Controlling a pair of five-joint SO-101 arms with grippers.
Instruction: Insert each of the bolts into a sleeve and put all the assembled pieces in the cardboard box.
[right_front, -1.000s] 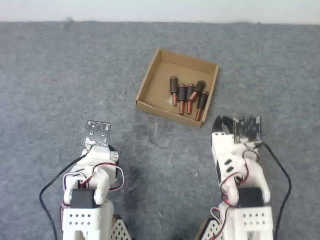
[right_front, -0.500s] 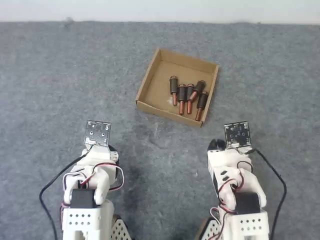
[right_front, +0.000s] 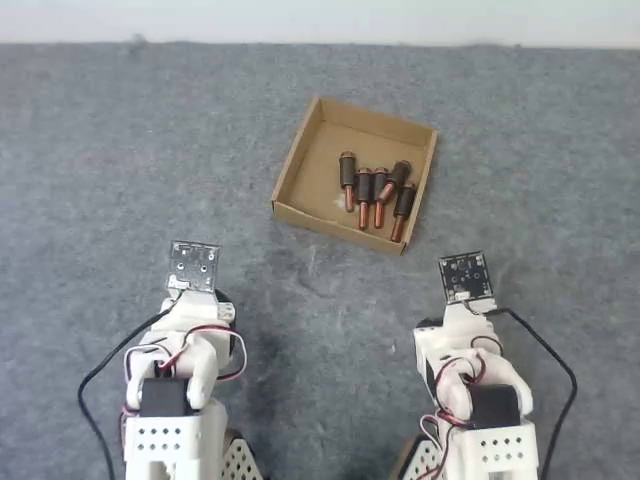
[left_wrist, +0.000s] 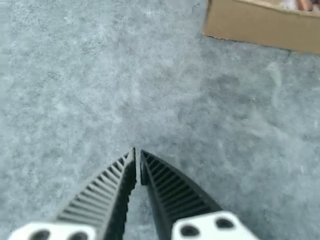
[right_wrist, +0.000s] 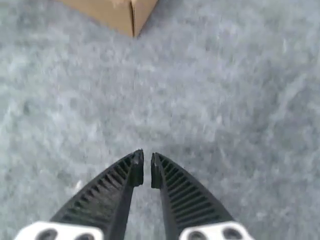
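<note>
Cardboard box (right_front: 372, 138) open-topped on the grey surface (right_front: 120, 150), ahead of and between the two arms, turned at a slight angle. Inside it, five assembled pieces (right_front: 379, 186), bolts in dark sleeves, lying close together in a loose row with copper-coloured ends pointing toward the arms. Left arm (right_front: 185, 340) folded close to its base, well apart from the box. Left end effector (left_wrist: 137, 152) low over bare surface, jaws closed to a thin slit, gripping nothing; box wall (left_wrist: 260, 30) ahead of it and off to one side. Right arm (right_front: 470, 370) folded close to its base, nearer the box's near right corner but apart from it. Right end effector (right_wrist: 146, 155) over bare surface, jaws all but together with a narrow gap at the tips, gripping nothing; box corner (right_wrist: 115, 12) ahead of it.
</note>
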